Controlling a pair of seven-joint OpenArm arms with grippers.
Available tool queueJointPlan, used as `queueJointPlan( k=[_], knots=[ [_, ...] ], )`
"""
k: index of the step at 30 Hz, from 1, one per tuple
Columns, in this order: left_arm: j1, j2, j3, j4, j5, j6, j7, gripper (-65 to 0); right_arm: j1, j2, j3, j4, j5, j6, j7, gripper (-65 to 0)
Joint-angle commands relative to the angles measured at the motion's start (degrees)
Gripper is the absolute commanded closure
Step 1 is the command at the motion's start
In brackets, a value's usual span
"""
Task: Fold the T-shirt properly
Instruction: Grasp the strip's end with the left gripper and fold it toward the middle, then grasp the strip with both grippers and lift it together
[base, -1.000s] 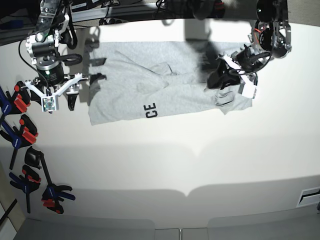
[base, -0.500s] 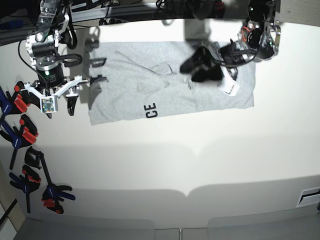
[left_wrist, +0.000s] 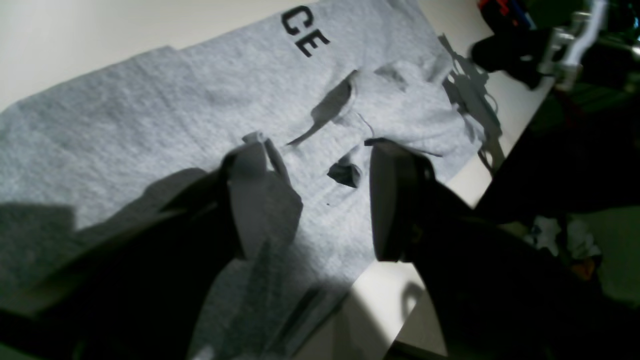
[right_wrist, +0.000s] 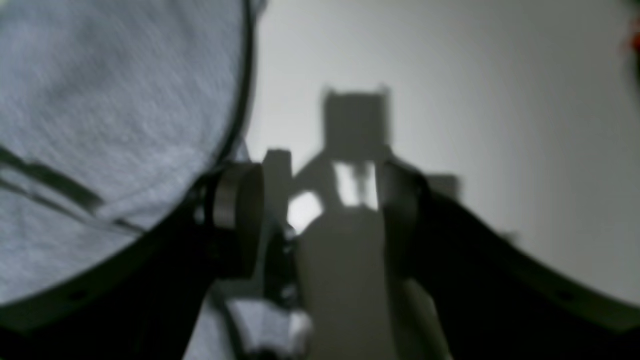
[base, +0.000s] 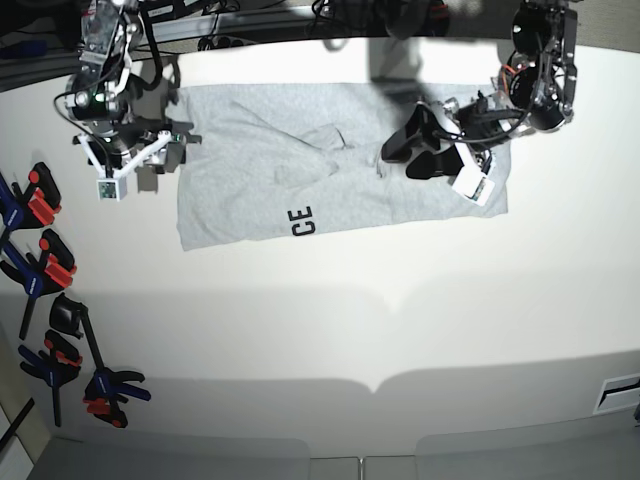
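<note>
The light grey T-shirt (base: 260, 160) lies as a wide band at the back of the table, with black letters "CE" (base: 300, 220) near its front edge. A raised fold (base: 330, 140) crosses its middle. My left gripper (base: 405, 153) hovers open and empty over the shirt's right half. In the left wrist view its fingers (left_wrist: 260, 200) straddle a small pucker of the T-shirt (left_wrist: 150, 115) without touching it. My right gripper (base: 150, 160) is at the shirt's left edge. In the blurred right wrist view it (right_wrist: 317, 220) is open over bare table, with the T-shirt (right_wrist: 115, 100) beside it.
Several black and blue clamps (base: 50, 270) with red tips lie along the table's left side. Cables and dark gear (base: 330, 15) run behind the table's back edge. The white table (base: 400, 320) stretches in front of the shirt.
My left gripper has opened above the shirt's right end, which now lies flat, and is still over the shirt's right half. My right gripper has moved back, up to the shirt's left edge.
</note>
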Motion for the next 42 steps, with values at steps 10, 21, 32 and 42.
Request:
queueJointPlan(
  k=[10,21,32,42],
  knots=[
    [-0.46,-0.33,-0.11,0.9,-1.36,-0.61,-1.18,-31.2,1.05,-0.9,0.2,-6.4,13.2,4.13,0.42,-35.0],
    [-0.44,-0.35,-0.11,0.9,-1.36,-0.61,-1.16,-31.2,1.86,-8.02,0.2,-10.38,15.91,7.28,-0.02,-33.6],
    [0.42,-0.35,-0.11,0.9,1.51,-0.63,0.35,-31.2,9.01,-8.63,2.91,-10.38,15.28,7.3,0.13,0.0],
    [6.23,0.46,2.8,0.55,23.65,-0.15,-15.8,-30.9,13.57,-8.61,6.78,-9.27,0.26,9.97,-1.33,0.0]
  ],
)
